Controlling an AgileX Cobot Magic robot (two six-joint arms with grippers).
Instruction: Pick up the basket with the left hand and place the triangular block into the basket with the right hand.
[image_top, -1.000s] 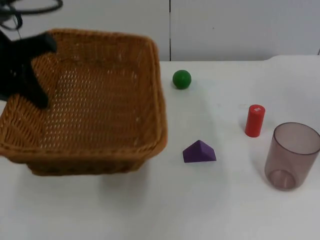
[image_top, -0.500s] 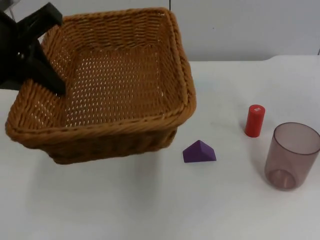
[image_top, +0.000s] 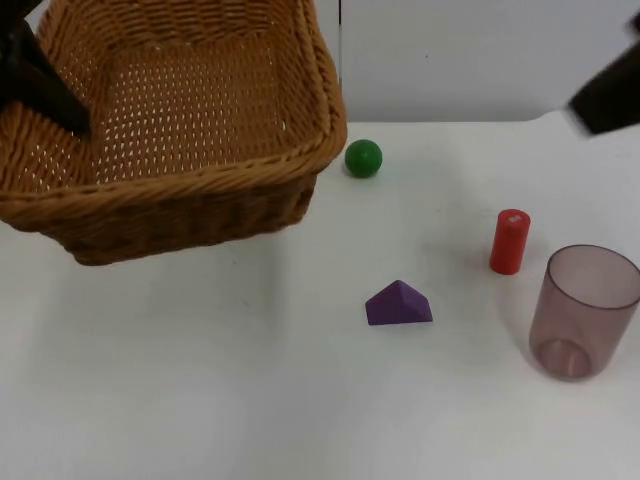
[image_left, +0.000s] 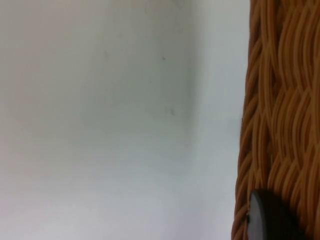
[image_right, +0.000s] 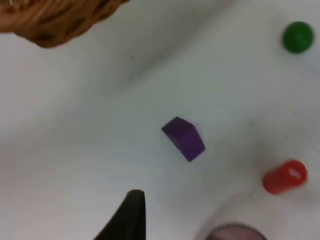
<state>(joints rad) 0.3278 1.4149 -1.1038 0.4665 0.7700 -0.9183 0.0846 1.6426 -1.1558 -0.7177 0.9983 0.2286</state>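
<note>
The left gripper (image_top: 40, 85), clamped on the basket (image_top: 200, 190), holds it aloft at upper left. The right gripper (image_top: 605, 100) enters at upper right, its finger state impossible to tell. Next it must descend onto the block (image_top: 398, 303) at centre.

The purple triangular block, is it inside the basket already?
No, the purple triangular block lies on the table, apart from the lifted basket.

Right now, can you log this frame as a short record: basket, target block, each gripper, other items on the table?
basket: wicker basket lifted off the table, tilted, its inside bare
left gripper: left gripper clamped on the basket's rim at the left side
target block: purple triangular block lying on the white table, untouched
right gripper: right gripper high at the table's far right, apart from the block
other items: green ball beside the basket, red cylinder, translucent cup upright
</note>
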